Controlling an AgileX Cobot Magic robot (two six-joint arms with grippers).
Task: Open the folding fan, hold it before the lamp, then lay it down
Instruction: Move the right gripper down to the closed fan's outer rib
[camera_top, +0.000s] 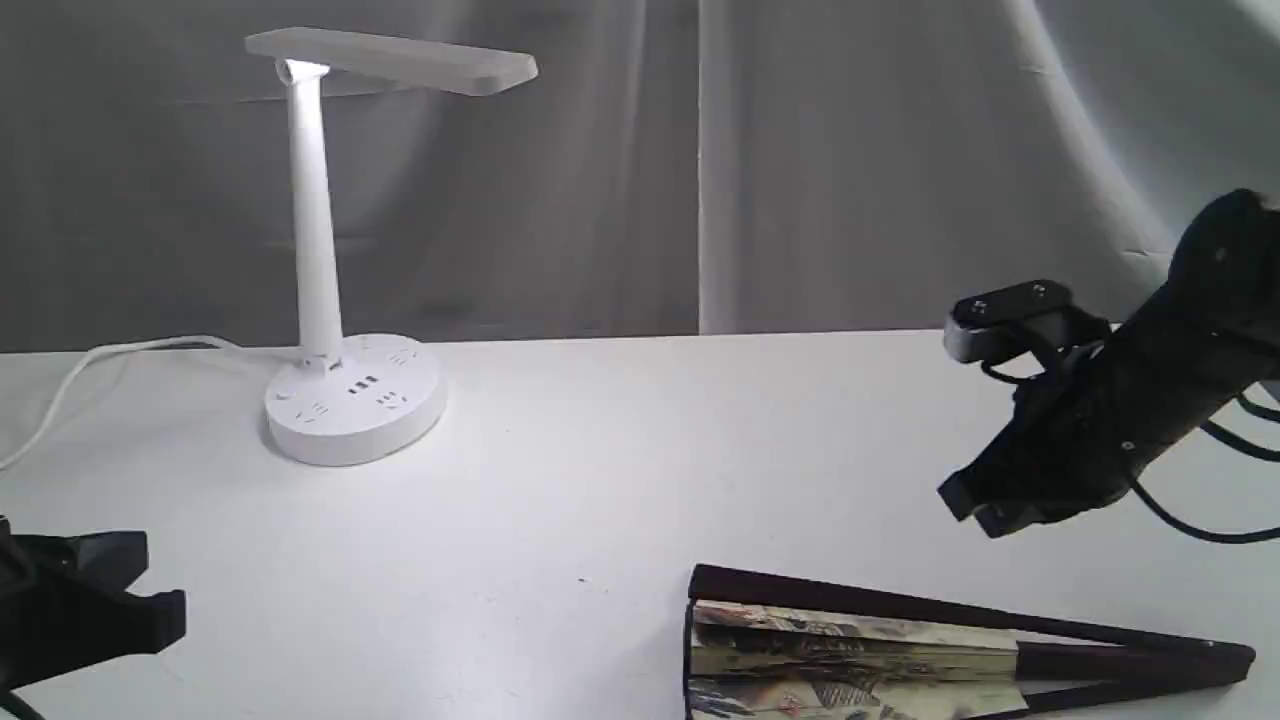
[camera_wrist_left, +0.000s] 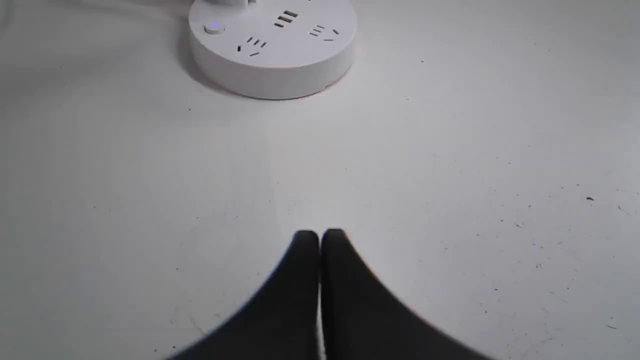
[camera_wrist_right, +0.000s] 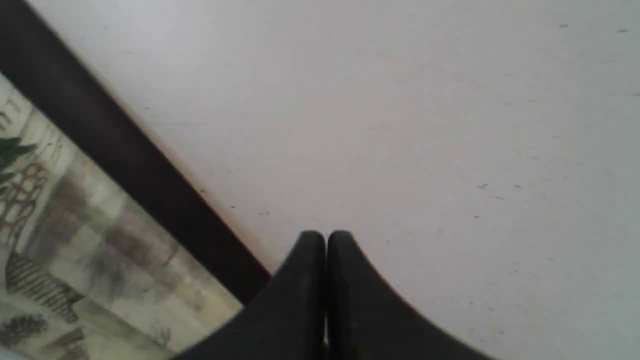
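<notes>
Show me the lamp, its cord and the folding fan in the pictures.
lamp (camera_top: 355, 400): exterior view, on the round base.
cord (camera_top: 120, 347): exterior view, on its middle stretch.
folding fan (camera_top: 850, 630): exterior view, on the painted leaf.

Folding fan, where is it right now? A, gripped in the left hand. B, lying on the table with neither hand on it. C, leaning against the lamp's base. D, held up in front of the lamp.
B: the fan lies flat on the table, partly spread, while the right hand hangs shut clear of it and the left hand is shut over bare table.
</notes>
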